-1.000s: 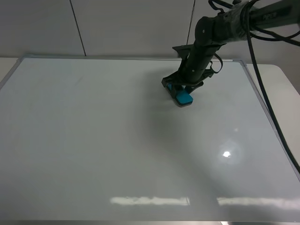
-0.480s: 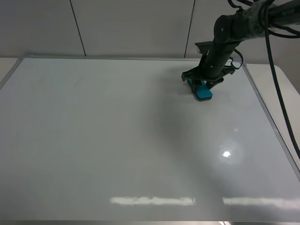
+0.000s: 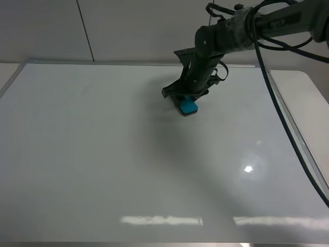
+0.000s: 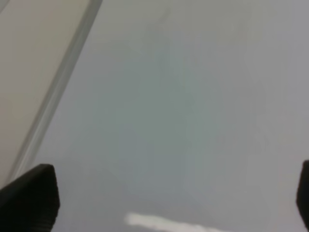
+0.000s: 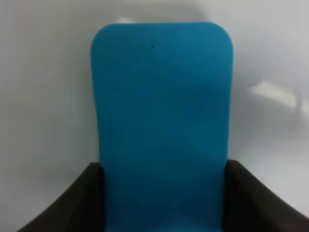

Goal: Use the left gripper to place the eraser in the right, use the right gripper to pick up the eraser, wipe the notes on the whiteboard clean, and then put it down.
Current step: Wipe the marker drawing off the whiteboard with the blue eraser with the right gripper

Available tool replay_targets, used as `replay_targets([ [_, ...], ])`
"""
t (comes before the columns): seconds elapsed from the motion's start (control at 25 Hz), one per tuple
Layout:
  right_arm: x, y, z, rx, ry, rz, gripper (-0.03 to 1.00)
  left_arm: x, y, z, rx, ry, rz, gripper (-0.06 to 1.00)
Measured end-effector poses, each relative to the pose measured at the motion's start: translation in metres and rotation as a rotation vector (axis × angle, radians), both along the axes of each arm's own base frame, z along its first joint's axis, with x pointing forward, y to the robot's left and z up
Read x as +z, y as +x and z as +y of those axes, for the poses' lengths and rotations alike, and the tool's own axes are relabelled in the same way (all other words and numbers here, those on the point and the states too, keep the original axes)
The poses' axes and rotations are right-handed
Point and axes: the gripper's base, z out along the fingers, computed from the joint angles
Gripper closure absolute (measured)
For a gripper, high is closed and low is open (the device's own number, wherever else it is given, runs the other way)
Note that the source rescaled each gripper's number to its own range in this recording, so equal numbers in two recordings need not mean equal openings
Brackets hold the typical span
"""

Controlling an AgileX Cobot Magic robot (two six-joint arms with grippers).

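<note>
Eraser is clamped by its sides in the right gripper and pressed flat against the whiteboard, so that wiping strokes can be made.

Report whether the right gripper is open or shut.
Shut on the small teal rounded-rectangle eraser: the black two-finger right gripper has a finger against each long side, on the glossy white whiteboard.

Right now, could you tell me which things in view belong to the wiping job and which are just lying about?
Job: eraser; right gripper, whose fingers clamp it; whiteboard. No notes show on it.
Just there: table beyond the board's edge; wall panels behind.
</note>
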Motion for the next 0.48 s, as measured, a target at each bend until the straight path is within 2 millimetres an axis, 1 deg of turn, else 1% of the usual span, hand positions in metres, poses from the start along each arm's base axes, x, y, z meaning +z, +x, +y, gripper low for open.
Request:
replay_targets([
  [0.12,0.0,-0.001,0.004,-0.019,0.016,-0.005,0.94,0.0,0.0,0.0,0.0,0.0,0.0,-0.06],
  [0.24,0.0,0.002,0.0,-0.039,0.008,-0.011,0.94,0.0,0.0,0.0,0.0,0.0,0.0,-0.06],
  [0.32,0.0,0.007,-0.01,-0.059,-0.011,-0.021,0.94,0.0,0.0,0.0,0.0,0.0,0.0,-0.06],
  [0.4,-0.001,0.015,-0.026,-0.094,-0.027,-0.026,0.94,0.0,0.0,0.0,0.0,0.0,0.0,-0.06],
  [0.48,-0.001,0.023,-0.045,-0.146,-0.038,-0.022,0.94,0.0,0.0,0.0,0.0,0.0,0.0,-0.06],
])
